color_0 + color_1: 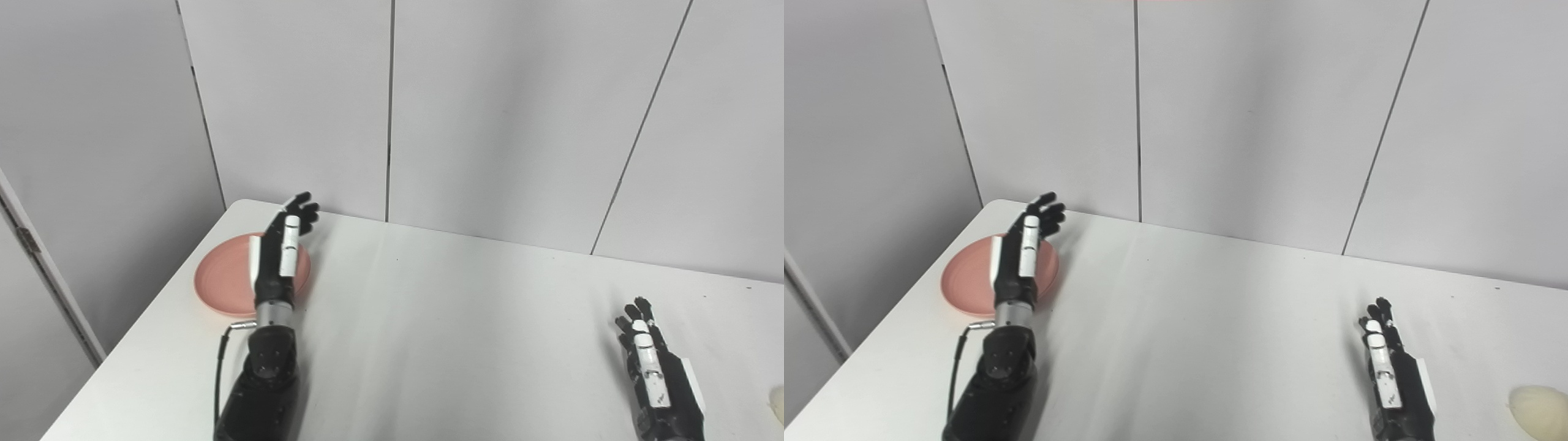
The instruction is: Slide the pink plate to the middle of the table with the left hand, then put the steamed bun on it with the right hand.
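The pink plate (pixel 223 282) lies at the far left of the white table (pixel 441 318). My left hand (pixel 283 245) is open above the plate, fingers stretched past its far rim, and it holds nothing. It also shows in the right eye view (pixel 1024 245). My right hand (pixel 1387 367) is open and empty, low over the table at the right front. The pale steamed bun (pixel 1540 409) lies on the table right of that hand, near the right edge, apart from it.
Grey wall panels (pixel 392 110) stand right behind the table's far edge. The table's left edge runs close beside the plate. A black cable (pixel 219 367) hangs along my left forearm.
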